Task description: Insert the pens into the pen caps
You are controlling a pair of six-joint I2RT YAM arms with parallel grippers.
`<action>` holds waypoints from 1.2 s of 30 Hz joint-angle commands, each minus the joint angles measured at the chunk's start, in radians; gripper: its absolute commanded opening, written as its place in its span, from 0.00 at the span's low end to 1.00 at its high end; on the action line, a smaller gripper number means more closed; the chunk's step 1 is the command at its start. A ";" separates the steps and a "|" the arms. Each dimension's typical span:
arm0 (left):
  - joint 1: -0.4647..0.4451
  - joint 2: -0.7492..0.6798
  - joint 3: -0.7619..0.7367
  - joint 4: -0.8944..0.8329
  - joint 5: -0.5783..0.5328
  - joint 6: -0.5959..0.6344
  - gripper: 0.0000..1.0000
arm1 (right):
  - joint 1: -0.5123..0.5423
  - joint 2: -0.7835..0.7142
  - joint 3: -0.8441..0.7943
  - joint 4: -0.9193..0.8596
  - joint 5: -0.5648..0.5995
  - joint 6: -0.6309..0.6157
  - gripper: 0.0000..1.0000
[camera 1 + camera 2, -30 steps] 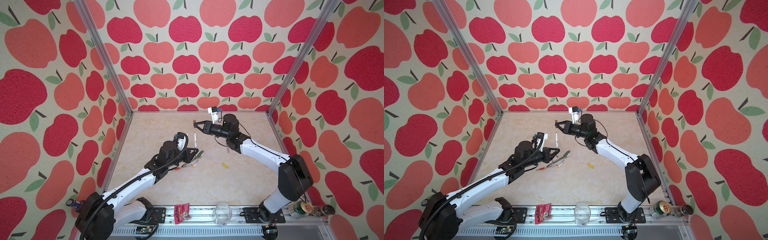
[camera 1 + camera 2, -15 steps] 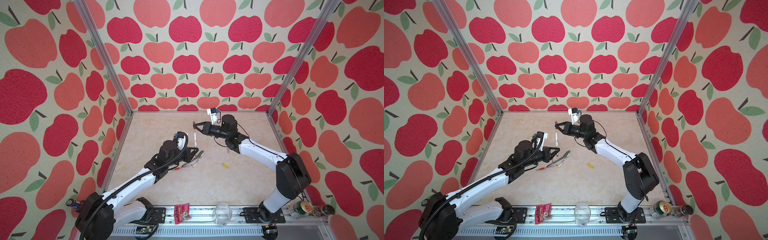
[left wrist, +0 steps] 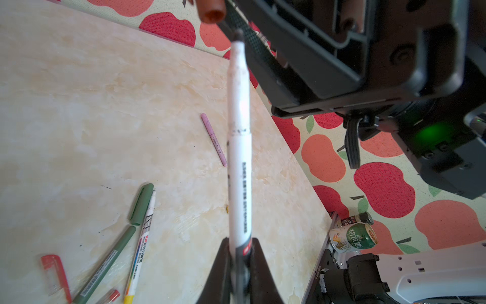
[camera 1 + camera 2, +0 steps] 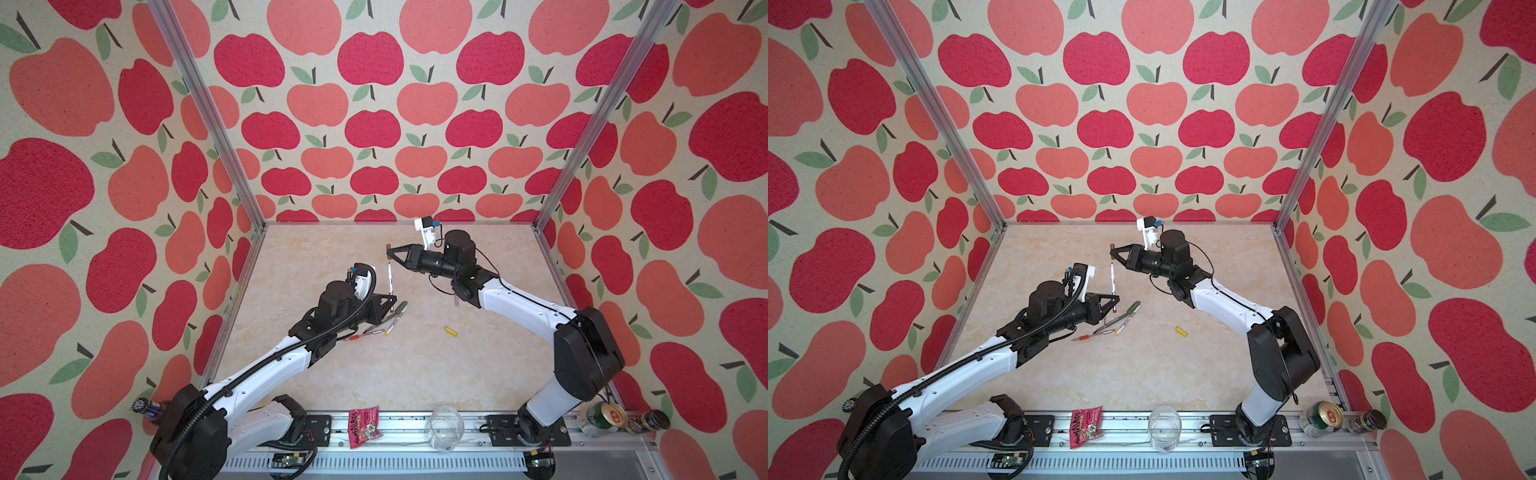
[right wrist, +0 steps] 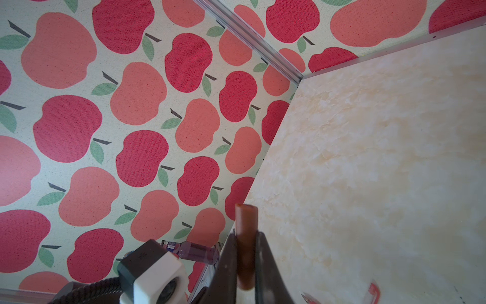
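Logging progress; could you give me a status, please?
Left gripper shut on thin white-barrelled pen. Right gripper shut on stubby brown plastic cap. Tip short of cap; nothing between.

walls [image 4: 424, 137]: cream with red and coral apples, green leaves; table [image 4: 415, 374] is marbled beige; white pen [image 3: 238, 171] has black print; brown cap [image 5: 246, 237] by its tip; lilac pen [image 3: 213, 139], yellow cap [image 4: 451, 331] nearby

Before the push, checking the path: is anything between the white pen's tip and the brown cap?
Nothing visible. The left hand holds the pen tip-up just short of the cap in the right hand; only open air lies between them.
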 commanded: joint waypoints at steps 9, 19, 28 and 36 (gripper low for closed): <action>0.006 -0.013 0.001 0.011 -0.012 0.016 0.07 | 0.010 -0.044 -0.009 0.006 -0.018 0.002 0.05; 0.008 -0.013 0.001 0.007 -0.014 0.016 0.07 | 0.020 -0.051 -0.031 0.005 -0.013 -0.001 0.05; 0.010 -0.013 -0.004 0.008 -0.011 0.014 0.07 | 0.021 -0.073 -0.037 0.003 -0.003 -0.010 0.05; 0.010 -0.013 -0.007 0.010 -0.012 0.013 0.07 | 0.023 -0.063 -0.007 -0.009 -0.009 -0.015 0.05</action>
